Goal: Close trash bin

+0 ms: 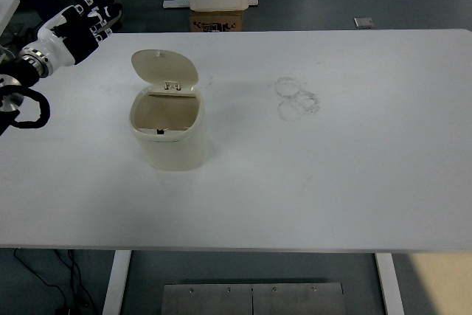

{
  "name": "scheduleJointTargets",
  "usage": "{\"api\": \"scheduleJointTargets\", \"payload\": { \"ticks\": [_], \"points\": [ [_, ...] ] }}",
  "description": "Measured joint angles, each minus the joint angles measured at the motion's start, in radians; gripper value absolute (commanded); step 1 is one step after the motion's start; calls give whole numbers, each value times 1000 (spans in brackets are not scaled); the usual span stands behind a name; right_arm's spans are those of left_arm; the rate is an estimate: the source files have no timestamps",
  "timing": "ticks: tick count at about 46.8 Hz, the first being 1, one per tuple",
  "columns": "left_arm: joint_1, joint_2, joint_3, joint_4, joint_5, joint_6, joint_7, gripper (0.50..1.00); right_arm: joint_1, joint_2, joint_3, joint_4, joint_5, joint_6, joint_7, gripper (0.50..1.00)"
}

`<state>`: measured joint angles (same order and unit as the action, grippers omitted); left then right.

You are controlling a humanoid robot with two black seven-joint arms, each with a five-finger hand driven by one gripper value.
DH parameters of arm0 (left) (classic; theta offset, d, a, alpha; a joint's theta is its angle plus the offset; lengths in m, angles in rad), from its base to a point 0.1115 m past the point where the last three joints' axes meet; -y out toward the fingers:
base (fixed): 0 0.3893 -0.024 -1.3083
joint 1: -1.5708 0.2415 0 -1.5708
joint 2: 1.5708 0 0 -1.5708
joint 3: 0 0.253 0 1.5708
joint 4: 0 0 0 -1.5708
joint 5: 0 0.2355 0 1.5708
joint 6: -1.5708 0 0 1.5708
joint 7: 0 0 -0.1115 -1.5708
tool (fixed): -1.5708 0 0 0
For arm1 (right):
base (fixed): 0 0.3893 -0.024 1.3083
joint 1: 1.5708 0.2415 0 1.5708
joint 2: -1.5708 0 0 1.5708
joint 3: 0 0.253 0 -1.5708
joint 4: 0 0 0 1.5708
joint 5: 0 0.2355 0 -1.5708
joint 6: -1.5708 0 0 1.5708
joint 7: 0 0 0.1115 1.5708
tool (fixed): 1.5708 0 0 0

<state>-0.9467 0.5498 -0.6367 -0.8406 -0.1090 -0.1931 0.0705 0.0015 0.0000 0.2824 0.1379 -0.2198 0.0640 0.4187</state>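
Bin (169, 125) with its lid (165, 68) standing up is sitting on my bench (332, 182), right of and nearer than my left hand (81, 26), which is hovering unclenched, grasping nothing.

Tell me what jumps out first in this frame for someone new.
The cream trash bin stands left of centre on the white table, its lid tipped up at the back and the inside looking empty. The left hand hovers over the far left corner, fingers relaxed, apart from the bin. Faint ring smudges mark the tabletop right of the bin.
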Motion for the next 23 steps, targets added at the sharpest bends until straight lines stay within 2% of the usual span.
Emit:
{"api": "scheduleJointTargets", "payload": {
  "ticks": [7,16,23],
  "points": [
    [-28,55,2,-118,13,-10,116,1000,0,0,-1,0,0,0,0,991],
    [-92,140,6,-213,134,-18,176,1000,0,0,0,0,0,0,0,991],
    [-128,197,20,-323,244,-45,251,1000,0,0,1,0,0,-1,0,991]
  ]
}}
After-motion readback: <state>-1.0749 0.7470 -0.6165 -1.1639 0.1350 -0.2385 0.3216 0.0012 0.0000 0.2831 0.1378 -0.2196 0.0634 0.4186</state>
